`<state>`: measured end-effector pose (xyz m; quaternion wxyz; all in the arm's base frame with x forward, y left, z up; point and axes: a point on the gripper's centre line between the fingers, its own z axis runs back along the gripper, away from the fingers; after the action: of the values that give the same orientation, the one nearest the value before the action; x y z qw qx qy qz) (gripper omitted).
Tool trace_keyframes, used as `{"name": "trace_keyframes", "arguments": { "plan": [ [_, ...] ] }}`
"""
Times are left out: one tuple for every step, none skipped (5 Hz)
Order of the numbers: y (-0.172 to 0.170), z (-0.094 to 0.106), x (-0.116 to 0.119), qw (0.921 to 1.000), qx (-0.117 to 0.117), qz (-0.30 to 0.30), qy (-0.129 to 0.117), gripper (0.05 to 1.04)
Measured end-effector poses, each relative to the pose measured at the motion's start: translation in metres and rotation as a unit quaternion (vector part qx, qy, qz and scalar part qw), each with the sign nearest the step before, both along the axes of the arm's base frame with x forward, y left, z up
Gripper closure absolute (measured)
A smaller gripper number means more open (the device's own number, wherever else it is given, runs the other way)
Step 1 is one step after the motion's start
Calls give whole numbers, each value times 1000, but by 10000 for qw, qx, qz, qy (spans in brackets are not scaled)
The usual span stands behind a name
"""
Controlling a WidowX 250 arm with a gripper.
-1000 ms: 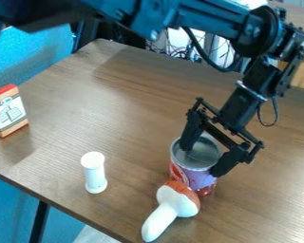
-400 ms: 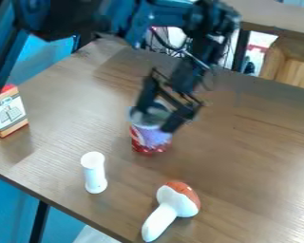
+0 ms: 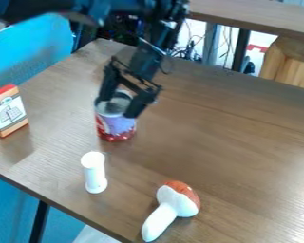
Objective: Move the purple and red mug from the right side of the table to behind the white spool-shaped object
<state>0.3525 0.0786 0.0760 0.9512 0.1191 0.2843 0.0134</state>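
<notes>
The black gripper (image 3: 119, 108) is over the left-middle part of the table, shut on a can with a red and purple label (image 3: 115, 124). One finger stands at each side of the can's grey top. Whether the can's base touches the table, I cannot tell. Just in front of the can a white cylinder (image 3: 94, 173) stands upright. A toy mushroom (image 3: 172, 207) with a red-brown and white cap lies near the front edge.
An orange and white box with a red top (image 3: 7, 111) stands at the table's left edge. The brown table (image 3: 243, 156) reaches to the right. Behind it are cables and a wooden box (image 3: 291, 64).
The gripper and the can have moved together to the left and toward the back, away from the mushroom. The mushroom, the white cylinder and the box have stayed in place.
</notes>
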Motion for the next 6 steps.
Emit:
{"name": "trace_keyframes", "arguments": {
  "plan": [
    [7, 29, -12, 9987, 116, 192, -448, 82],
    [7, 42, -15, 9962, 149, 207, -829, 83],
    [-8, 66, -34, 9881, -298, -10, -1511, 83],
    [-23, 58, -64, 9755, -1198, -457, -1791, 83],
    [-16, 42, -98, 9601, -1725, -526, -2136, 83],
    [-15, 37, -117, 9627, -1601, -551, -2111, 83]
  ]
}}
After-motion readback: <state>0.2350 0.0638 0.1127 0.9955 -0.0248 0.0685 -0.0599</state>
